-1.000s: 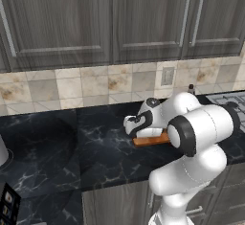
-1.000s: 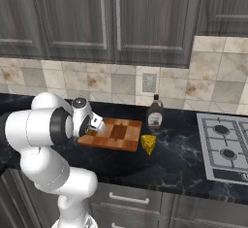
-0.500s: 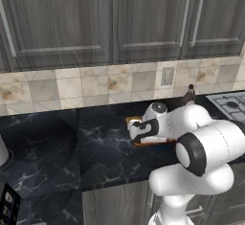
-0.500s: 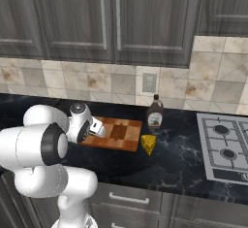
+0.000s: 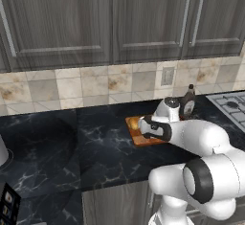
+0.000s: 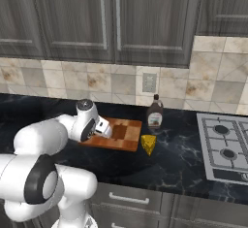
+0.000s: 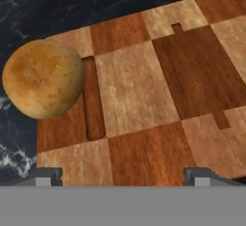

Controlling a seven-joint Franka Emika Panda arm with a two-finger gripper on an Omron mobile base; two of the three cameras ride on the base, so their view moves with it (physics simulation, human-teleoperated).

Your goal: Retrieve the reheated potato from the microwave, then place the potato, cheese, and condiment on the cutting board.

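**Potato on the board; cheese and condiment to go**

The potato [image 7: 43, 78] sits on the cutting board [image 7: 144, 100], at its end farthest from the condiment [image 6: 155, 113]. The fingers [image 7: 122, 176] stand wide apart and hold nothing; in the hand view their tips hang just above the board's wood, apart from the potato.

By the look of things, the potato's part is done and the cheese [image 6: 148, 144] comes next. It lies on the dark bench [image 6: 184, 159] just beside the board's edge, on the stove [image 6: 225, 149] side, with the condiment just behind it near the wall. To do this well, lift the hand straight off the board so it does not nudge the round potato, then come down over the wedge with the fingers across its flat faces, not its sloping edge.

The right base view alone gives the cheese and how it lies against the board. The left base view shows the potato [image 5: 134, 122] at the board's far end, and the arm covers the cheese's spot. The hand view gives the board's checkered blocks and the gap between potato and fingertips.
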